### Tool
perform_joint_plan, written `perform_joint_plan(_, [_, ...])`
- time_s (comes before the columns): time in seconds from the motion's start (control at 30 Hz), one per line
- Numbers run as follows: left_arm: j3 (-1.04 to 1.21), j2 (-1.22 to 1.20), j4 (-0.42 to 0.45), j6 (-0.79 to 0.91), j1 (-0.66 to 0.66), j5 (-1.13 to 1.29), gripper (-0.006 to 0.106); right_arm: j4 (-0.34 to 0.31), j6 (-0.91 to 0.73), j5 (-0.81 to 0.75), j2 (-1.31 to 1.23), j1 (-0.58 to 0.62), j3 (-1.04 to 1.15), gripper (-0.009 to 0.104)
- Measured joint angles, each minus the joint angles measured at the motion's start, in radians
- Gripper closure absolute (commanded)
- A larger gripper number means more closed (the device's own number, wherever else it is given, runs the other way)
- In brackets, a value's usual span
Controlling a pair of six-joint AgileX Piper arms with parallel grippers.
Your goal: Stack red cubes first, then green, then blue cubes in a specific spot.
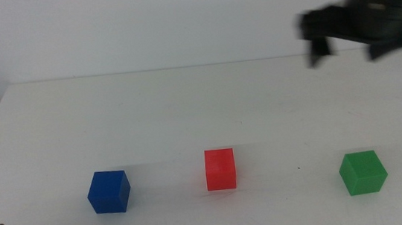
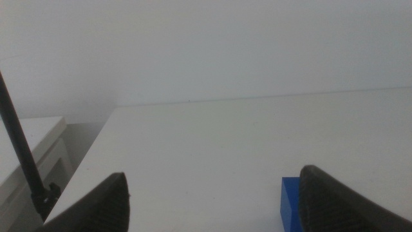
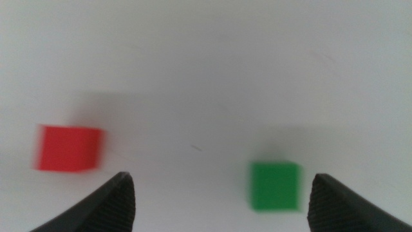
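- Task state: nothing is stacked yet. All three cubes rest singly on the white bench (image 1: 185,106), well apart, in a row along its near side.
- Red cube (image 1: 220,169): middle of the row, standing alone with bare bench on every side. Judged to be the stack's base, it either serves where it is or must first be carried to the chosen spot; no mark on the bench shows that spot.
- Green cube (image 1: 362,172): right end of the row, second in the stacking order, not yet lifted.
- Blue cube (image 1: 109,191): left end of the row, last in the order, not yet lifted.
- Right end effector (image 1: 351,46): raised above the far right of the bench, well clear of every cube and blurred in the middle view. Its jaws are spread wide and hold nothing; its wrist view looks down past them at the red and green cubes, with green nearer its centre line.
- Left end effector (image 2: 212,203): raised above the near left corner, only a dark tip showing at the middle view's bottom edge. Its jaws are wide apart and empty, with the blue cube just beside one of them in its wrist view.
- Remaining: all placements, red, then green, then blue.
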Motion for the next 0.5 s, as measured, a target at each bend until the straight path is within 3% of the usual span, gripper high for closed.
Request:
perform_joint_plan(0.23, [0.0,0.0,0.0,0.0,0.0,0.0,0.014,0.039,-0.141,0.005,-0.124,-0.172,0.221,0.001])
perform_joint_plan(0.5, [0.0,0.0,0.0,0.0,0.0,0.0,0.014,0.097,-0.274,-0.017,-0.126,-0.197,0.352,0.001])
